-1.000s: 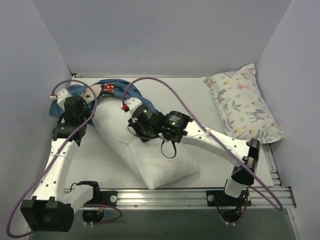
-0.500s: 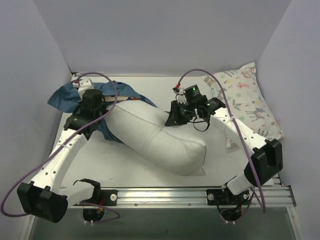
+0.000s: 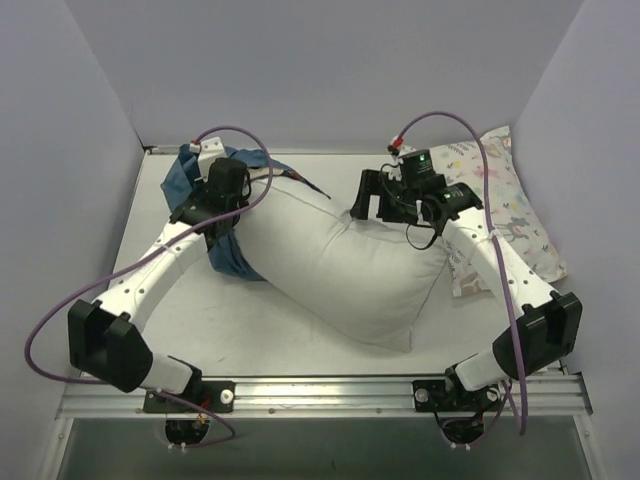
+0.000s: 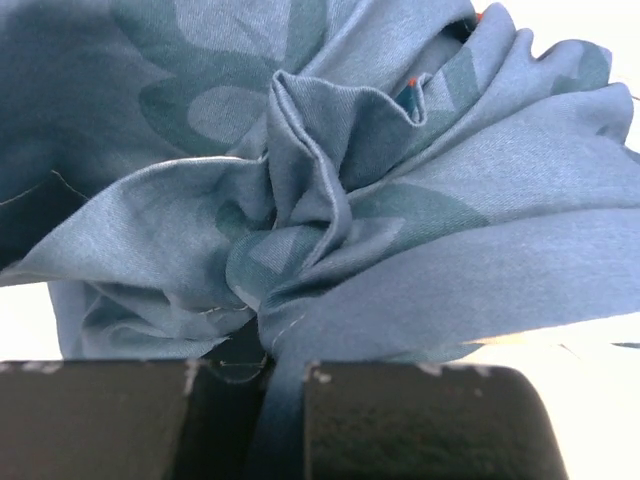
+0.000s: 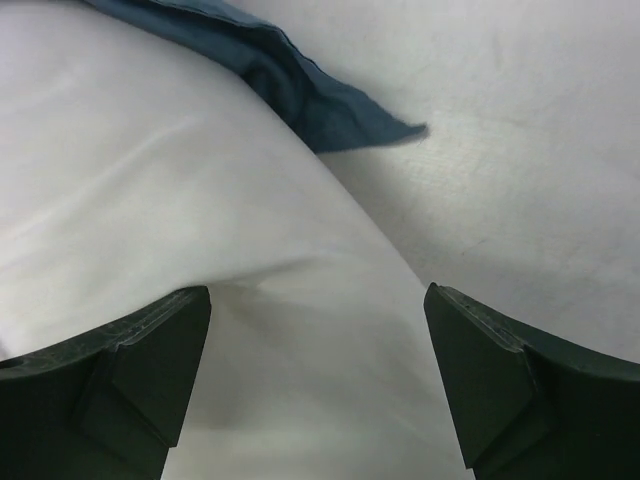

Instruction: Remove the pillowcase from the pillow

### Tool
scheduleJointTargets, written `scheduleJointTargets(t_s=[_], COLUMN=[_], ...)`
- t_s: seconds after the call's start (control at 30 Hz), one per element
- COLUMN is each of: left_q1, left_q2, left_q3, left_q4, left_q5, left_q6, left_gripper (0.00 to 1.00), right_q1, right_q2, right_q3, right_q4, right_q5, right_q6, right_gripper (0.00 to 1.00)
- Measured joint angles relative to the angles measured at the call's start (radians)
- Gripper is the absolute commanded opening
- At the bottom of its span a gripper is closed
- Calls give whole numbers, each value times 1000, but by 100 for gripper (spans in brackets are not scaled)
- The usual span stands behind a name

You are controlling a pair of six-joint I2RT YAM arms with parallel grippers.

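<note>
We note the right gripper (image 5: 315, 370) has just let go: jaws wide and empty over the pillow (image 3: 345, 265), which has slid right. The left gripper (image 4: 285, 400) stays clamped on the bunched pillowcase (image 4: 330, 200), back left. Crumpled, it wraps only the pillow's left end; nearly off, we judge.

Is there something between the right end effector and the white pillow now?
Nothing visible. The open right end effector hangs directly over the bare pillow. The pillowcase lies farther off, beyond its fingers.
</note>
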State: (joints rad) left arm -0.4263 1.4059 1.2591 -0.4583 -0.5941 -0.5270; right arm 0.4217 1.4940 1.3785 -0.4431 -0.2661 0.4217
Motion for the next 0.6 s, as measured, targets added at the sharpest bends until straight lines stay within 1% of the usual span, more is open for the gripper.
scheduleJointTargets(t_s=[0.1,0.2,0.37,0.47,0.6], left_q1=[-13,-26,-60,-80,-91], left_q2=[55,109,175,209,224], left_q3=[40,68,95,111,113], left_q4=[5,23,60,87,123], left_q5=[0,0,1,13,54], left_q6=[-2,-10,-14,-14,-15], left_gripper=[0,0,0,6,17], right_q1=[31,90,241,357,489], right_q2=[-42,-79,-119,-104,-59], right_q3=[66,117,131,131,104], right_q4=[-20,-22,-26,-40,-37], right_q5=[84,147,273,356,430], right_q6=[-41,-85,-175,-227,-268], right_gripper=[97,100,100,100,100])
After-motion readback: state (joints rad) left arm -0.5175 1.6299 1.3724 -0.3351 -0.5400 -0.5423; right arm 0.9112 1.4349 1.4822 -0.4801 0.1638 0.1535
